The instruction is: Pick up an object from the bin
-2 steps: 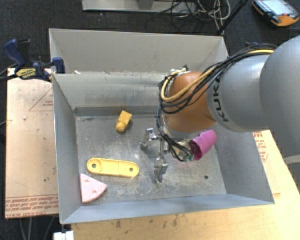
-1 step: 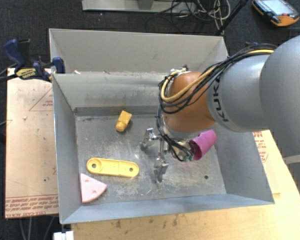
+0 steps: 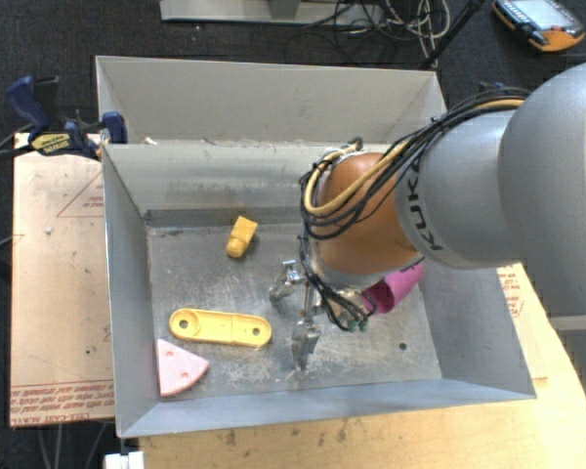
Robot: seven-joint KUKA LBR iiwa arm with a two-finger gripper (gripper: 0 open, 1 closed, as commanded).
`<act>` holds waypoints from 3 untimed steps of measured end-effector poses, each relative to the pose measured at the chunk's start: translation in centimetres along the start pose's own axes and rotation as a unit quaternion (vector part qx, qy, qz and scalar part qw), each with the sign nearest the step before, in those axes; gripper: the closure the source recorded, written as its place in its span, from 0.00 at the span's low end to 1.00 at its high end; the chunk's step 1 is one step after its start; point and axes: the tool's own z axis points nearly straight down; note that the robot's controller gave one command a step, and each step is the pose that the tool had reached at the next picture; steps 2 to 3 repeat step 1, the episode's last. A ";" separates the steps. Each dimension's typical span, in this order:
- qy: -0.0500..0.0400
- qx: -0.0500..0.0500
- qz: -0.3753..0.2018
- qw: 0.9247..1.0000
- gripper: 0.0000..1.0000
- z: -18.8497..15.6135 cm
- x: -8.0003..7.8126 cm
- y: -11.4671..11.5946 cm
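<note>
Scuffed grey bin (image 3: 396, 355), claw (image 3: 295, 313) spread over its floor, yellow bar (image 3: 220, 327) nearby, cables (image 3: 396, 8) on dark carpet (image 3: 39, 27) behind

Robotics lab: KUKA arm (image 3: 527, 184) over a grey metal bin (image 3: 127, 262), loose cables (image 3: 425, 13) and a handheld controller (image 3: 537, 20) nearby.

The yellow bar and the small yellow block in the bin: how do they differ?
The yellow bar is long and flat, with a hole near its left end; the yellow block is short and chunky. The bar lies near the front, beside a pink wedge; the block lies alone near the back wall. Both are yellow.
</note>
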 end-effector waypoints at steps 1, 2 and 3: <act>0.005 -0.003 0.011 1.000 0.00 0.1 0.5 4.2; 0.005 -0.003 0.011 1.000 0.00 0.1 0.5 4.2; 0.005 -0.003 0.011 1.000 0.00 0.1 0.5 4.2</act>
